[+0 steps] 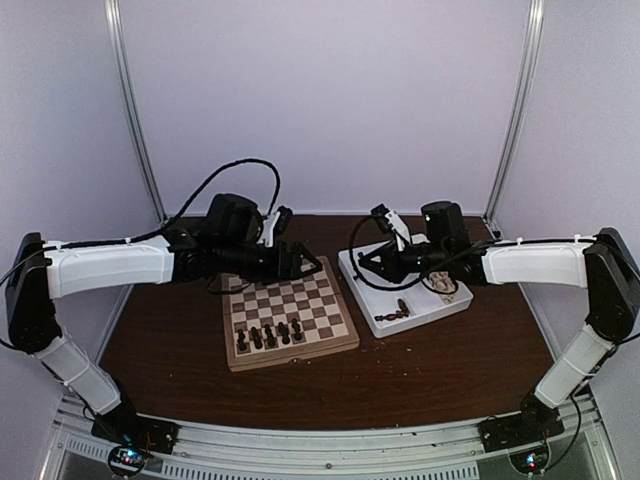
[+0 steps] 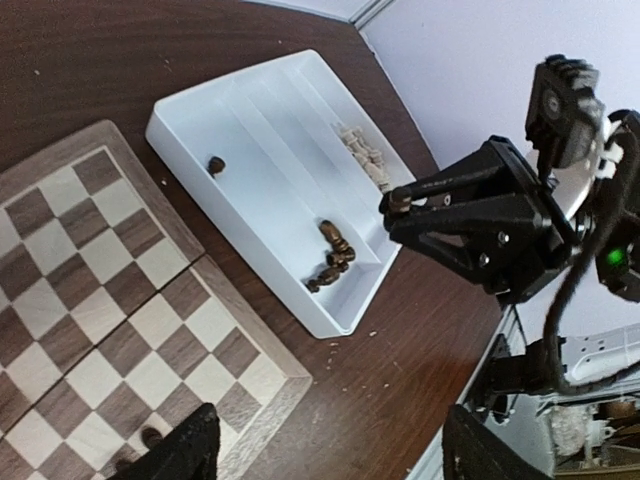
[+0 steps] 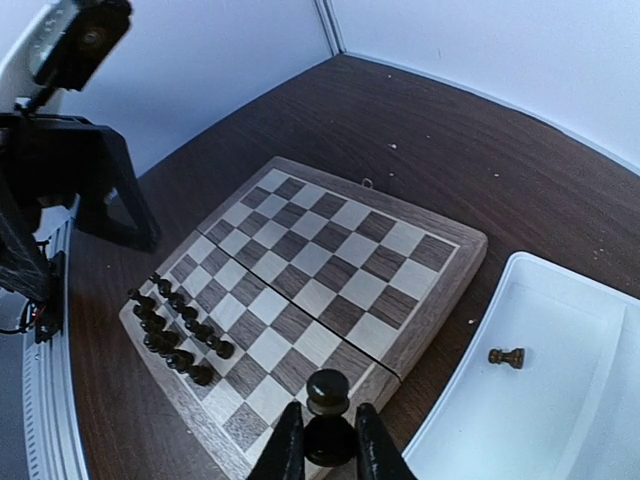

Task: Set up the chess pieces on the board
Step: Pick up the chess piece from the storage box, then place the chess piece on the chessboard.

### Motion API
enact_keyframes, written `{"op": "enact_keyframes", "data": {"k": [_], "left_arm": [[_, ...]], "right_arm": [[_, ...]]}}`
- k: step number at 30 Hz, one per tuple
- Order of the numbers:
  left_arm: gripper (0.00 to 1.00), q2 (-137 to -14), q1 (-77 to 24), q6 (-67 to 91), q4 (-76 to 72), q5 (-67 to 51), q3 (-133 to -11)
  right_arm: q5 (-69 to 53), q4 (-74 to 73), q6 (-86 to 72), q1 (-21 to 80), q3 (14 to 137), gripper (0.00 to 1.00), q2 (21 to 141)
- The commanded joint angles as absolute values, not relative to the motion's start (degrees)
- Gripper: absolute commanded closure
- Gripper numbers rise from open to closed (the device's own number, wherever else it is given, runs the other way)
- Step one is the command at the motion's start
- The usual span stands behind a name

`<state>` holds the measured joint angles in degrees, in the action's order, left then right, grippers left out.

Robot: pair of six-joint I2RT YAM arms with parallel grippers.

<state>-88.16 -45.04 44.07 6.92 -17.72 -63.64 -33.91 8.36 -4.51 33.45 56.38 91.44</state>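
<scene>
1. Two rows of chess pieces (image 3: 175, 335) hug one edge of the board (image 3: 462, 262); open squares stretch beyond.
2. Clamped in the right gripper (image 3: 325, 440), a dark piece (image 3: 328, 388) stands upright, head up, over the border beside the white tray (image 3: 580, 310).
3. Spread wide, the left gripper (image 2: 325, 458) hovers by a board corner.

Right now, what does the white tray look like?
The white tray looks like plastic, rectangular, split into long compartments. It lies flat on the brown table, just right of the board, not touching it. Inside lie a lone dark piece, a small heap of dark pieces and, in another compartment, some pale pieces.
</scene>
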Motion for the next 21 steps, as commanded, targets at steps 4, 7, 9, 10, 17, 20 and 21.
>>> {"op": "enact_keyframes", "data": {"k": [4, 7, 9, 10, 17, 20, 21], "left_arm": [[0.29, -96.1, -44.6, 52.1, -4.9, -27.7, -70.5], [0.31, -98.1, -44.6, 53.7, -5.9, -28.7, -71.3], [0.31, -99.1, -44.6, 55.0, -7.2, -29.1, -71.2], [0.31, -99.4, -44.6, 55.6, -8.0, -29.2, -70.9], [0.35, -99.7, -44.6, 57.9, -11.1, -28.8, -69.0], [0.41, -100.1, -44.7, 58.1, -11.1, -29.1, -69.0], [0.45, -100.4, -44.7, 58.1, -10.8, -29.4, -69.2]], "right_arm": [[-39.4, 16.8, -8.6, 35.7, 54.3, 0.84, 90.3], [-40.0, 18.1, -8.5, 36.8, 53.3, 0.84, 90.3], [-40.4, 18.2, -7.8, 37.3, 53.0, 0.84, 90.5], [-40.7, 18.2, -7.7, 37.5, 52.9, 0.84, 90.6], [-41.5, 18.0, -6.9, 39.1, 53.6, 0.84, 91.3], [-41.0, 16.9, -6.4, 39.7, 54.0, 0.84, 91.7], [-40.8, 16.8, -6.3, 39.8, 54.0, 0.84, 91.8]]}}
